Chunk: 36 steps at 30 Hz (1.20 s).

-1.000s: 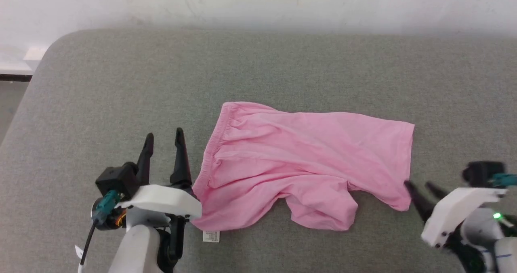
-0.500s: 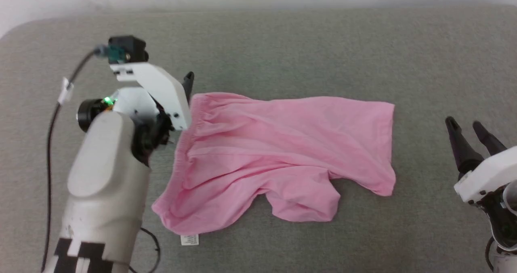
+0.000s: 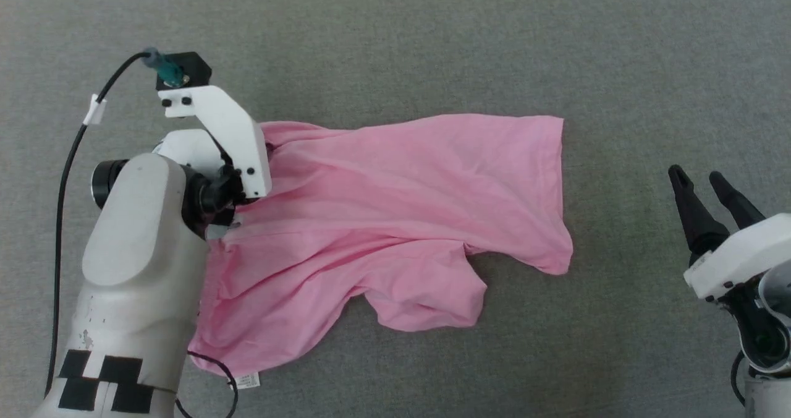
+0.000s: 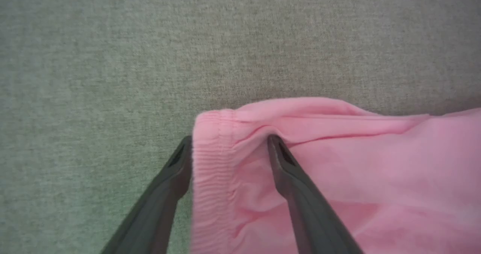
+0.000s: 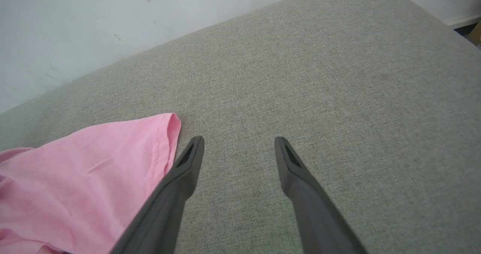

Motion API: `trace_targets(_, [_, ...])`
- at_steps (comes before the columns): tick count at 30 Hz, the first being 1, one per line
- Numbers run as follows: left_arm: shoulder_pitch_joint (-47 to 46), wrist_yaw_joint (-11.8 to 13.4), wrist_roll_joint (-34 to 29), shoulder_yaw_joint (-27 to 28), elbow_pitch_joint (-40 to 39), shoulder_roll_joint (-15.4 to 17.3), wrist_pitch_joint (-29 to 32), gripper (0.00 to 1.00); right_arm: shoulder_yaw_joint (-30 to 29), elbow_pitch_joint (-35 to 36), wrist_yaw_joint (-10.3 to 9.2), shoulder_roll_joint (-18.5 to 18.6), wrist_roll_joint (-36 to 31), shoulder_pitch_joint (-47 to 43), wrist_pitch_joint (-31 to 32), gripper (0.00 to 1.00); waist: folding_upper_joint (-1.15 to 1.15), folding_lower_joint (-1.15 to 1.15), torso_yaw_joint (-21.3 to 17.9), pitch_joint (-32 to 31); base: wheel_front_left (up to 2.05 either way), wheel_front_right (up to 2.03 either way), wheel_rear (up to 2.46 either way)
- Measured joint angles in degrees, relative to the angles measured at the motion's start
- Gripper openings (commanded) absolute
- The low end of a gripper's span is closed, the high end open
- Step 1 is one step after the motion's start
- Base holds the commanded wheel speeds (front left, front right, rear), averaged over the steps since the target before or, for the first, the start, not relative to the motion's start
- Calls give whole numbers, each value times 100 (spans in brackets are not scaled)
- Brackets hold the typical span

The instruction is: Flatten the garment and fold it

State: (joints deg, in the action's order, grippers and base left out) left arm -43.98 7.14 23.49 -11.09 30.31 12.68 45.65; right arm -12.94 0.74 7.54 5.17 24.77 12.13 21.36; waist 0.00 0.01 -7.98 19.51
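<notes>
1. Garment (image 3: 395, 220) lies mid-frame in the head view on the grey cushion (image 3: 432, 28). Its waistband (image 4: 210, 164) is toward frame left and its two legs toward lower centre and right. It is wrinkled and bunched at lower left, with the white label (image 3: 247, 380) poking out at the bottom edge.
2. Left gripper (image 4: 229, 141): in the left wrist view we see its fingers spread, straddling the top waistband corner. One finger is on the cushion just outside the band, the other on pink cloth. It is not pinched shut.
3. Right gripper (image 3: 697, 177): its fingers are apart and hold nothing. It sits at frame right, apart from the leg hem (image 5: 165, 141).
4. Step: we judge this as flattening, with a corner grasp being set up. No fold is made yet.
5. Next: we think the left fingers need to close on the band. The right gripper then needs to reach the hem at frame right and pinch it, so both can pull the cloth taut. The fabric looks thin, so we'd pinch both layers and go slowly.
</notes>
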Motion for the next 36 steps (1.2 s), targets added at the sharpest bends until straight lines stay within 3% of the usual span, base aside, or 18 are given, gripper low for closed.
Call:
trace_targets(4, [0, 0, -82, -133, -65, 55, 181, 100, 83, -9, 0, 47, 14, 115, -38, 100, 0, -1, -43, 121, 0, 0, 0])
trace_targets(5, [4, 0, -82, -137, -98, 55, 207, 58, 114, -9, 0, 70, 21, 136, -40, 100, 0, -1, -38, 138, 0, 0, 0])
trace_targets(6, [7, -1, -79, -141, -118, 51, 207, 25, 159, -8, 0, 102, 22, 156, -40, 100, 0, -1, -25, 147, 0, 0, 0])
trace_targets(7, [13, -15, -43, -138, -132, 42, 208, 0, 204, -9, 0, 129, 27, 177, -40, 100, 0, -1, -9, 150, 0, 0, 0])
trace_targets(13, [202, -243, 297, 24, -269, -81, -210, 0, 641, -32, -1, 391, -21, 391, 140, 100, 0, -1, 117, 143, 0, 0, 0])
trace_targets(17, [413, -369, 441, 126, -510, -146, -624, 0, 1059, -311, 0, 563, -296, 896, 700, 100, 0, 0, 191, 132, 0, 0, 0])
trace_targets(24, [653, -501, 534, 123, -1236, -302, -1098, 0, 1773, -1337, 0, 805, -913, 1934, 1472, 100, 0, 0, 370, 154, 0, 0, 0])
trace_targets(32, [805, -504, 552, -18, -1835, -367, -1129, 0, 2170, -2661, 0, 815, -1301, 2627, 1651, 100, 0, 0, 621, 229, 0, 0, 0])
trace_targets(36, [880, -504, 554, -62, -1933, -392, -1095, 0, 2383, -2988, -1, 872, -1324, 2855, 1748, 100, 0, -1, 726, 263, 0, 0, 0])
